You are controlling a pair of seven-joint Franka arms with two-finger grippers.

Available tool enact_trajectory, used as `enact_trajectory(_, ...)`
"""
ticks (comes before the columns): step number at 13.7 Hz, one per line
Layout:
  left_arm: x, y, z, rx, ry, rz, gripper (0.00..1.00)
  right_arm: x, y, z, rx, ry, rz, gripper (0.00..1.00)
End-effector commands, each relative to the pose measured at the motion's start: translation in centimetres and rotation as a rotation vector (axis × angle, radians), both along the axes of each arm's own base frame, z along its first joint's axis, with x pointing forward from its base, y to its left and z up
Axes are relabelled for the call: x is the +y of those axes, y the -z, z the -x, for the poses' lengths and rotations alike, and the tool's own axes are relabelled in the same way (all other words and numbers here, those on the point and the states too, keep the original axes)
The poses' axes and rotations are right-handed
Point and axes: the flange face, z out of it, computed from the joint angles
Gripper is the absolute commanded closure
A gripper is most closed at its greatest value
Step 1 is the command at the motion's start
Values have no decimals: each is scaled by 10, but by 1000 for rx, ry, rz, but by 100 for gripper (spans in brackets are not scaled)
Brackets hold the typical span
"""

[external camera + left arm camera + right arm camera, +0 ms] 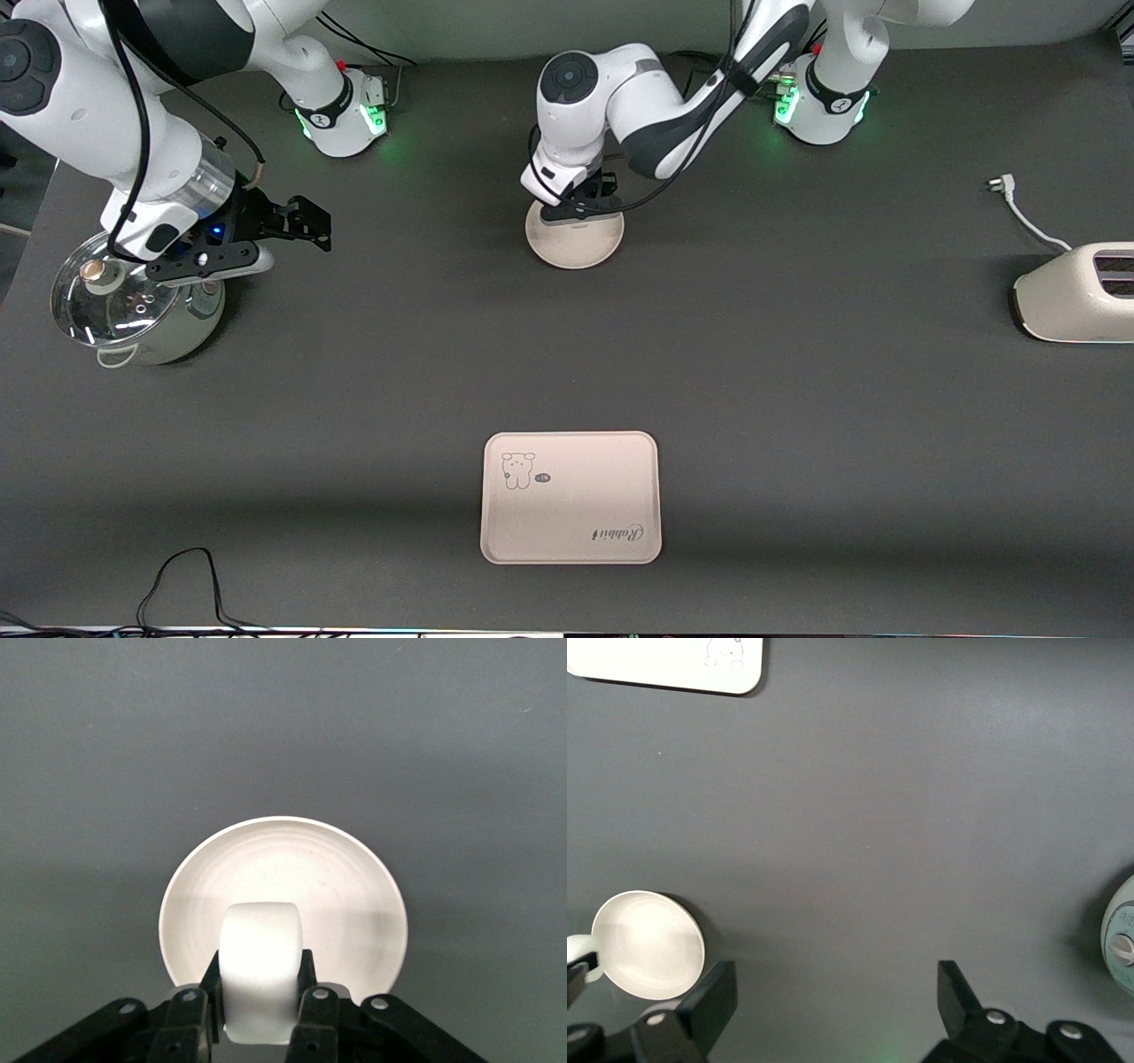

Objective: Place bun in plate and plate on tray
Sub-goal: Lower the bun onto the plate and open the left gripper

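Two arms are at work: the left gripper (pixel 580 202) hangs over the plate (pixel 576 244), its fingers (pixel 312 992) pinching the bun (pixel 260 970) above the plate's middle. Well nearer the front camera lies the tray (pixel 571 497). At the right arm's end, the right gripper (pixel 297 221) waits spread wide beside a lidded pot (pixel 133 306)

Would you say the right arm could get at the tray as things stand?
Probably yes: the tray lies bare with nothing around it, and the right claw is open near the pot. The left claw holds the bun over the plate.
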Motion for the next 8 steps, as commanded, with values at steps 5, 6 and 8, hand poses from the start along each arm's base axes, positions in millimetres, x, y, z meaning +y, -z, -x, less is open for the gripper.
enact_trajectory(5,-10,84,36,-41,-48,-34,66,-7,-2,2,8,30,8,0)
enact_trajectory(6,-11,85,37,-39,-55,-25,66,-7,-2,2,8,30,8,0)
enact_trajectory(8,-13,86,38,-37,-64,-23,66,-7,-2,2,8,30,8,0)
